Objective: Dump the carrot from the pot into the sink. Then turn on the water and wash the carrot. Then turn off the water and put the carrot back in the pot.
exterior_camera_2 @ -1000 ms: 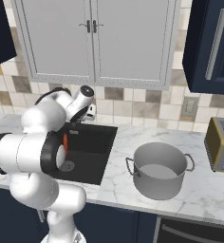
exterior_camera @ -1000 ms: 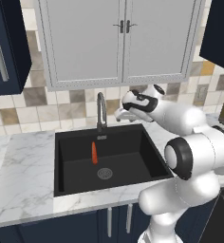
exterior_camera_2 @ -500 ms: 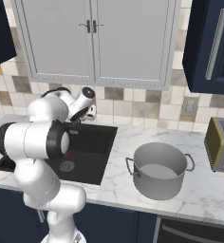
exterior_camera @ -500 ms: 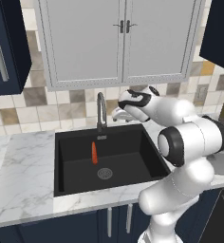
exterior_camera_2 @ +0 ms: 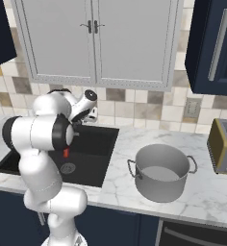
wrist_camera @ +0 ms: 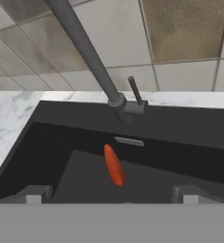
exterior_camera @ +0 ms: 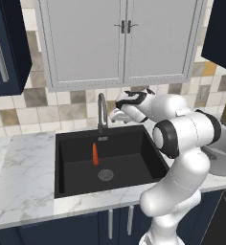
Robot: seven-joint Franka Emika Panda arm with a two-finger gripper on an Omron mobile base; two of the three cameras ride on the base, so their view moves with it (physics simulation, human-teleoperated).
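Starting at your left, the carrot (exterior_camera: pixel 95 154) leans against the back wall of the black sink (exterior_camera: pixel 67 148), behind the round drain (exterior_camera: pixel 105 175), with the faucet (exterior_camera: pixel 102 113) rising from the rim just behind it. Your pincer (exterior_camera: pixel 118 115) hovers above the back rim just right of the faucet, its fingers (wrist_camera: pixel 34 194) spread wide and holding nothing. Farther right, you see the pot (exterior_camera_2: pixel 161 173) standing upright on the marble surface (exterior_camera_2: pixel 120 185), well apart from the sink, with a toaster (exterior_camera_2: pixel 223 146) beyond it.
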